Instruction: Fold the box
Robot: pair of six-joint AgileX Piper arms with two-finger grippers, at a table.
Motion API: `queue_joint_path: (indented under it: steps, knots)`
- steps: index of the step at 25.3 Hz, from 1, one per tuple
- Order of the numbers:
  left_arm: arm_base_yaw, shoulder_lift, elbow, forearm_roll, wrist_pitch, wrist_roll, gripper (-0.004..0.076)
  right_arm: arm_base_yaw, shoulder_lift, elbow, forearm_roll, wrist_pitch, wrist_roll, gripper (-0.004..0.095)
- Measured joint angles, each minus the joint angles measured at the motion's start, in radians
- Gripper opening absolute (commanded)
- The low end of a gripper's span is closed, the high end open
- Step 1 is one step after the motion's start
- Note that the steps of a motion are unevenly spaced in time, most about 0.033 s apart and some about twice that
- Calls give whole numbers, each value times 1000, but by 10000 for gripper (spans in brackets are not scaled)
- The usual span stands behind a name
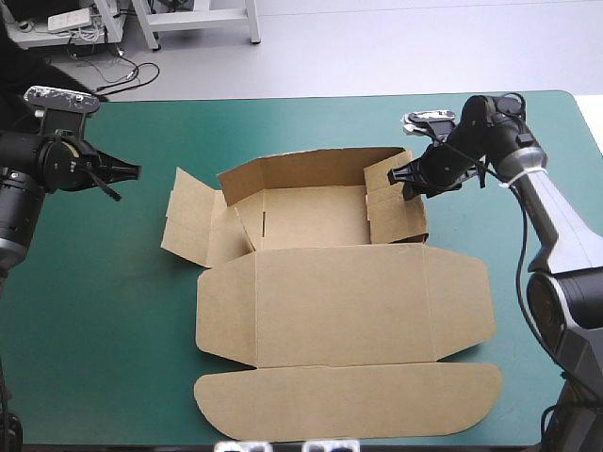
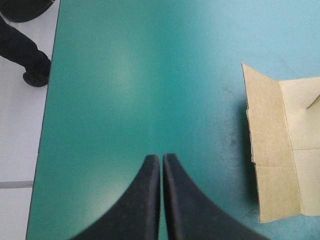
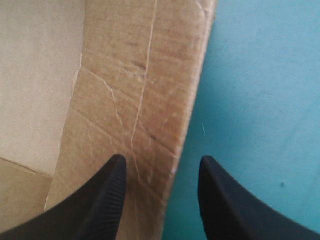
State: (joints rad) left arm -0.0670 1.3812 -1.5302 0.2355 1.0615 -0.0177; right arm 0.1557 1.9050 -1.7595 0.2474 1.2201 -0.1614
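Teal-green cover (image 1: 104, 311) carrying box (image 1: 344, 301) at frame centre, lid lying flat toward bottom. Rear and right walls standing; left wall splaying outward, apparently still needing tucking. Right gripper (image 1: 403, 177) reaching over right wall, fingers parted. Left gripper (image 1: 127, 171) hovering upper left, fingers pressed together.

box (image 1: 316, 218): we see brown board, a half-formed open tray
walls: far and right raised, left flap splayed outward
lid (image 1: 344, 306): flat
place: mid tabletop (image 1: 94, 311)
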Motion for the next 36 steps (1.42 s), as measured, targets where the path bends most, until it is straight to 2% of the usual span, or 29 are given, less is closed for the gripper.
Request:
queue_joint_path:
  steps: [2,3,4,5,9,12,19,22,30,36]
  knots:
    - [0,0,0,0,-1,1,6,0,44,1,21,-11,-7,395]
    - [0,0,0,0,-2,1,6,0,55,1,23,-12,-10,271]
    - [0,0,0,0,-2,1,6,0,83,1,27,-12,-22,192]
    - [0,0,0,0,-1,1,6,0,94,1,33,-12,-25,-26]
    - [13,0,0,-7,1,30,14,-1,119,1,78,-16,-29,-17]
    - [119,12,-8,-105,-6,46,14,-1,110,1,125,-1,-52,-17]
    - [460,42,-23,-562,-2,206,13,-80,-16,-78,210,5,-49,-16]
    - [552,63,-24,-755,11,273,13,-127,-83,-109,251,9,-49,-17]
    - [599,137,-24,-1113,66,428,13,-207,-251,-152,340,35,-54,-17]
    - [599,208,-24,-1345,151,529,13,-241,-331,-189,420,38,-63,-17]
